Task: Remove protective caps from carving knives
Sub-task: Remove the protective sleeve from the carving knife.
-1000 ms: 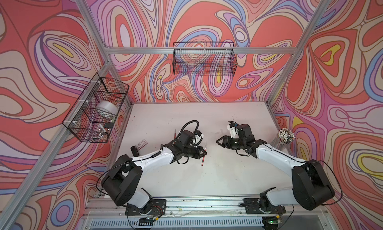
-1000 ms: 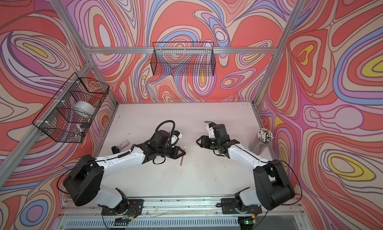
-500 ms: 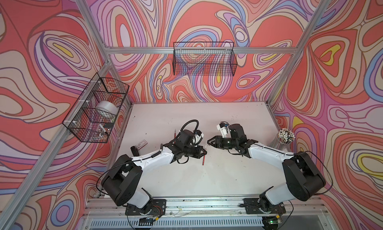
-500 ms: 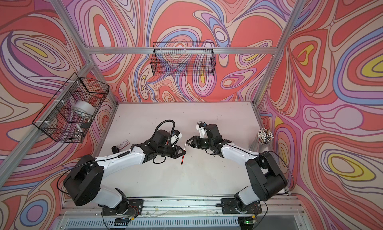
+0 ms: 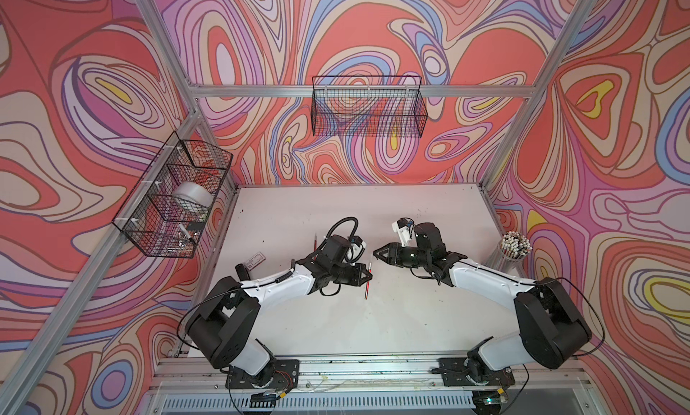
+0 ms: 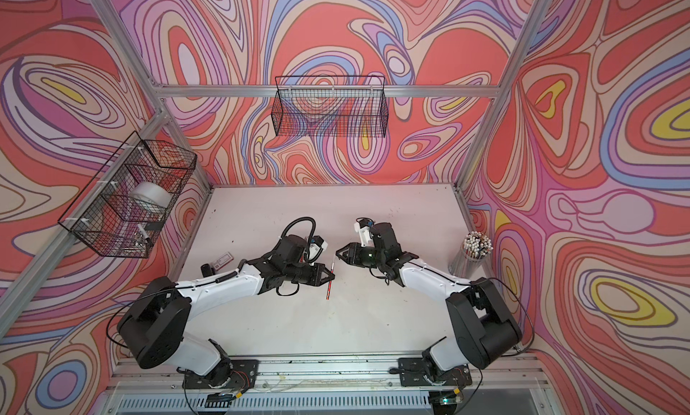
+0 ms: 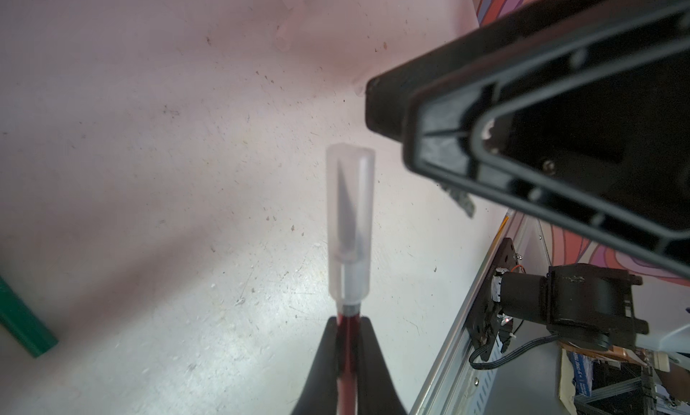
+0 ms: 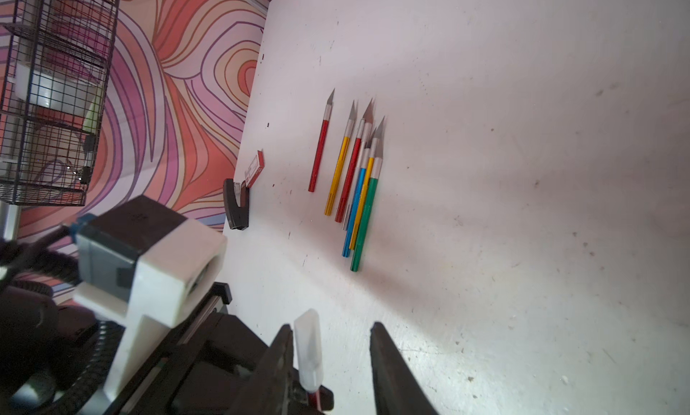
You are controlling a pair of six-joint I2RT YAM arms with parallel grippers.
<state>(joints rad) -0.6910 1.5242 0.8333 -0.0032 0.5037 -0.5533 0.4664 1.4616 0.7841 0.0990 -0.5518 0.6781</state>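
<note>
The red carving knife (image 5: 368,287), protective cap (image 7: 350,222) on, was clamped by the left gripper (image 7: 345,329) over the middle of the table (image 5: 410,215), well apart from its edges. The right gripper (image 8: 330,331) was closing just short of that cap. The uncapped knives (image 8: 354,177) were shown whole only in the right wrist view.

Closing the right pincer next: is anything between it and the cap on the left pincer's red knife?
Nothing visible. The cap sits just beyond the right pincer's fingertips; the left pincer grips the red knife. The other knives lie aside on the table.
</note>
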